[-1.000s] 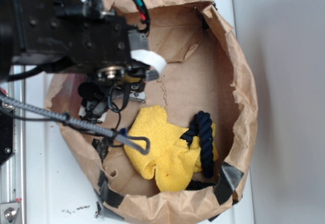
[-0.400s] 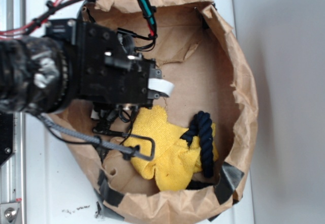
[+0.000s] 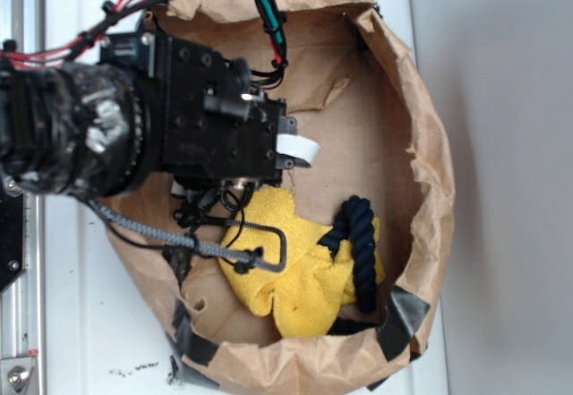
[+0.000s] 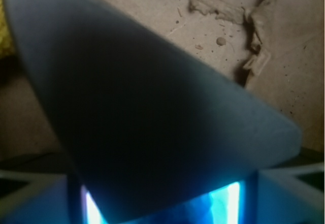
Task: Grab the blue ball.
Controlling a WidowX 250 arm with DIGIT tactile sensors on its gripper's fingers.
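The blue ball was not visible in either view; its location could not be determined. The gripper [image 3: 300, 149] hung over the cardboard floor [image 3: 358, 144] of the paper bag [image 3: 430, 144]; its opening state could not be told. Judged light and rubbery, the ball would suit a grasp across its widest part.

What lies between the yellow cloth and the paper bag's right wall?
In the exterior view, a dark navy rope lies on the yellow cloth's right edge, before the brown paper bag's wall.
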